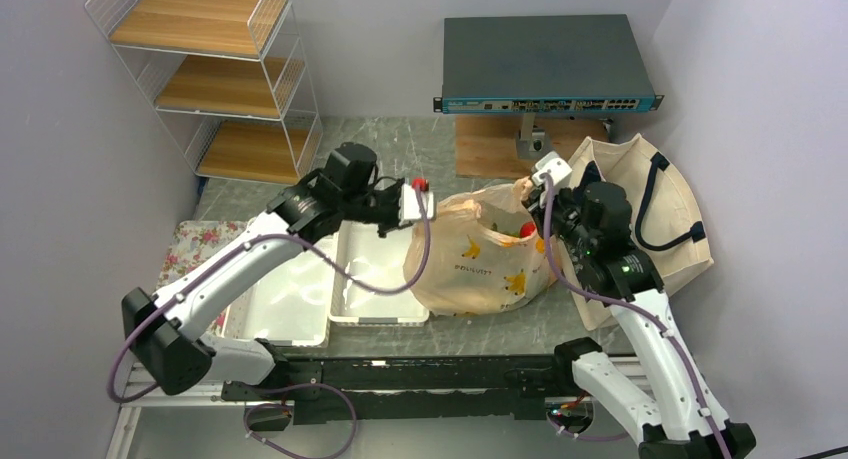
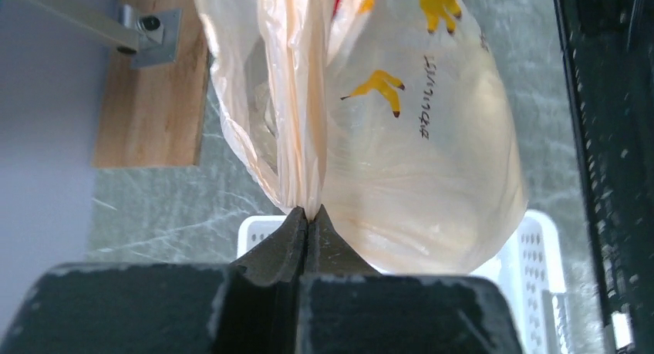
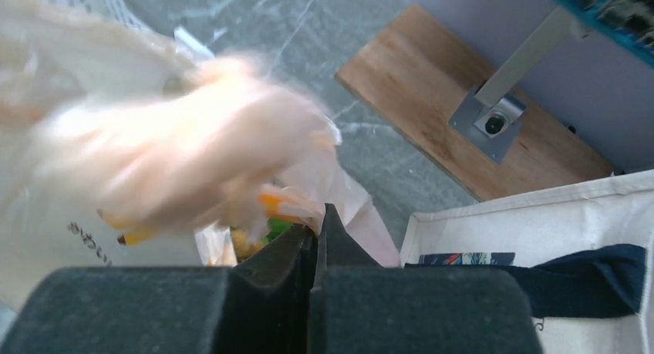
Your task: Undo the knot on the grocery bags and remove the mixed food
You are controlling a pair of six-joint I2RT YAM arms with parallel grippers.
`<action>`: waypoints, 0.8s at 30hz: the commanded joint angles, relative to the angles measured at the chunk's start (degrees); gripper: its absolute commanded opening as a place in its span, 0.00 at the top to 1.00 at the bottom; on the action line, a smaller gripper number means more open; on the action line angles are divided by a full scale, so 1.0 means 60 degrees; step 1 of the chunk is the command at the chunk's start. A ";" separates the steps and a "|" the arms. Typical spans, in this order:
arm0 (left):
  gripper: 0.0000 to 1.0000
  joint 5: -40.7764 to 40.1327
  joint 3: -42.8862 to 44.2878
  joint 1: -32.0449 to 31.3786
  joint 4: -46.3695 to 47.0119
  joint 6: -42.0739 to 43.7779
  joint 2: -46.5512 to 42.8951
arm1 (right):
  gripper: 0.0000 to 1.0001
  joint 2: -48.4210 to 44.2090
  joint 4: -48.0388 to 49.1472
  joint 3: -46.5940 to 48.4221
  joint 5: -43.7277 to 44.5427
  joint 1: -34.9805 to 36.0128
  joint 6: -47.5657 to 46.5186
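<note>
Seen from above, a thin peach plastic bag (image 1: 480,259) printed with yellow bananas sits on the grey marbled bench (image 1: 400,144), roughly midway between my two arms. Its top edge is stretched into a line running left to right across the bench.

My left gripper (image 1: 428,205) is at the left end of that line. Its jaws are pressed together on a pleated fold of the film, and the bag's bulging body hangs beyond the tips. My right gripper (image 1: 533,182) is at the right end, where the plastic bunches up highest. Its jaws are also closed, with film at their tips that looks pinched, though the right wrist view is blurred there.

I cannot make out whether the knot is still tied. The bunched part lies nearer my right gripper. Something red (image 1: 527,226) shows inside the bag just below it.

The long axis of the top joins my two grips, so I judge the next pull should run outward along that line.

A cream canvas tote (image 1: 670,219) lies just to the right of the bag, and white trays (image 1: 380,279) lie to its left.
</note>
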 commanded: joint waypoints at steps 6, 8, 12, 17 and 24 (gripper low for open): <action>1.00 -0.1456 -0.2553 -0.1139 0.0476 0.5563 -0.2088 | 1.00 -0.0146 -0.0090 0.1270 -0.0374 -0.1433 0.1510; 1.00 -0.1881 -0.2926 -0.1143 0.1206 0.5762 -0.2243 | 1.00 -0.0086 -0.0227 0.1501 -0.1043 -0.2106 0.1768; 1.00 -0.2376 -0.1383 -0.1000 0.1752 0.4844 -0.1098 | 1.00 -0.0324 -0.0082 0.1361 -0.1488 -0.3223 0.1995; 1.00 -0.2708 0.1937 -0.0752 0.2118 0.3569 0.1158 | 1.00 0.0326 0.0334 0.1892 -0.1713 -0.3770 0.2517; 1.00 -0.1729 0.2079 -0.0758 0.2032 0.4092 0.1414 | 1.00 0.0974 -0.0402 0.2898 -0.2849 -0.4560 0.1941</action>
